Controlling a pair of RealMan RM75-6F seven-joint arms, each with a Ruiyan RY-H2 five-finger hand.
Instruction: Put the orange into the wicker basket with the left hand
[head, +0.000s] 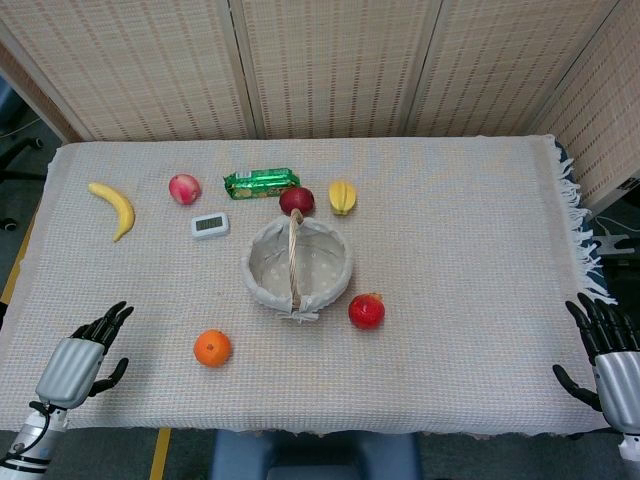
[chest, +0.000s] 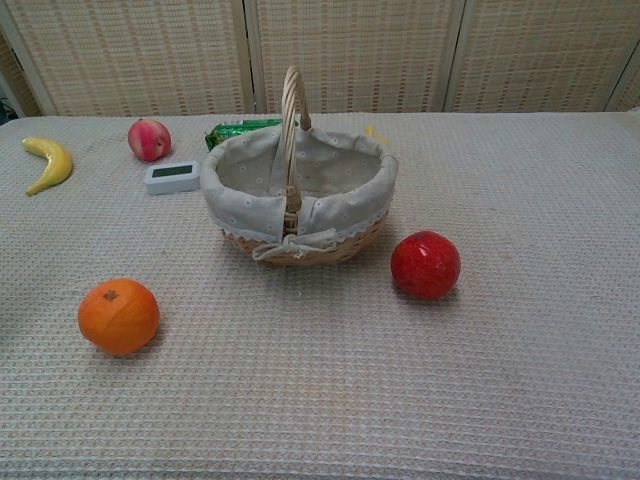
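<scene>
Risk first: round bright orange fruit (head: 212, 348) sitting loose on the woven-cloth-covered desk (head: 450, 200), near the front edge, free to roll off toward that edge if nudged by spread fingers rather than enclosed. Left robot hand (head: 84, 355) well apart from it, off to the left at the desk's front corner, fingers spread, holding nothing. Long sideways reach needed, so likely to arrive fingertips-first and push the fruit away. Right robot hand (head: 605, 355) at the far right edge, fingers likewise spread and empty; neither hand visible from the chest camera.

Second hazard: tall arched handle (chest: 291, 130) of the cloth-lined wicker basket (head: 262, 283), running front to back across the opening. Could catch a carried fruit or a wrist coming in low from the left, tipping or dragging the light basket. Safer to come over the left half of the rim. Glossy red round fruit (head: 366, 311) just beside the basket's right front, on the far side from the approach, unlikely to interfere.

Basket interior: pale dotted lining only, nothing seen inside from either view. Orange fruit outside it, to the front-left, apart from the rim. Task not yet begun, judging by this layout.
</scene>
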